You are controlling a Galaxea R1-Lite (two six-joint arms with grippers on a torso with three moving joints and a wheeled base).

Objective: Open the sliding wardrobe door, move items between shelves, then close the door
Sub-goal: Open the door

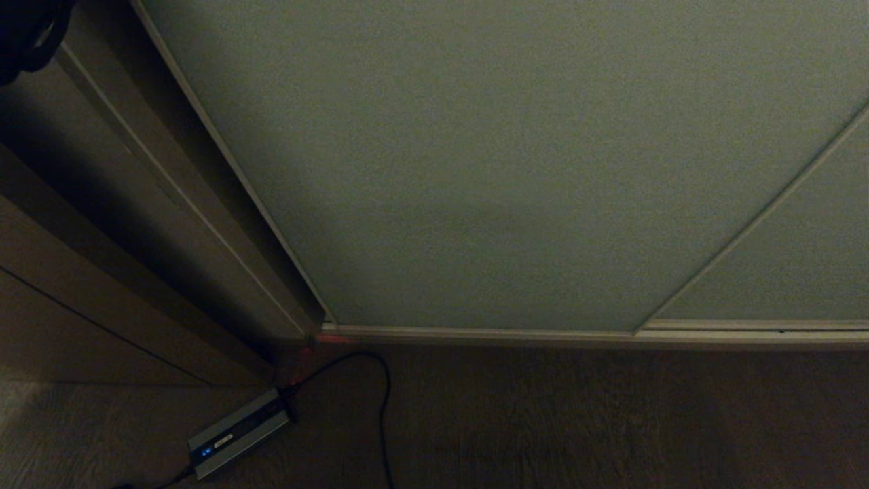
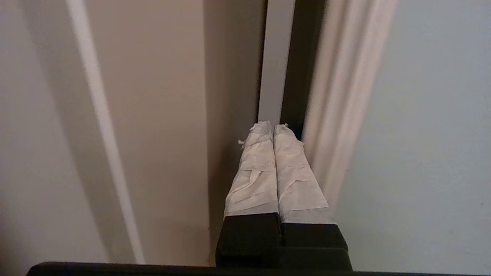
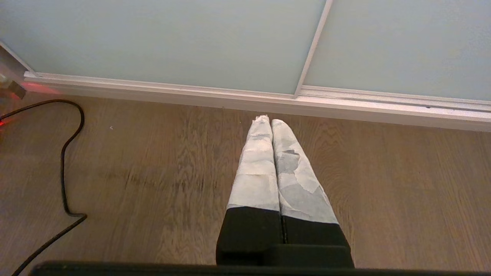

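Note:
The sliding wardrobe door point(image 1: 516, 170) is a pale grey-green panel that fills most of the head view and stands open by a narrow gap at the brown side panelling point(image 1: 102, 224). My left gripper point(image 2: 273, 126) is shut and empty. Its taped fingertips point into the dark slot between the panelling point(image 2: 153, 115) and the door's pale metal frame point(image 2: 345, 96), close beside that frame. My right gripper point(image 3: 270, 122) is shut and empty, hanging over the wood floor just short of the floor track point(image 3: 230, 96). The items and shelves are hidden behind the door.
A grey power brick point(image 1: 237, 431) lies on the floor at the lower left, with its black cable point(image 1: 383, 407) looping toward the door's corner. A second door panel point(image 1: 801, 258) overlaps on the right. Part of my left arm point(image 1: 27, 34) shows dark at the top left.

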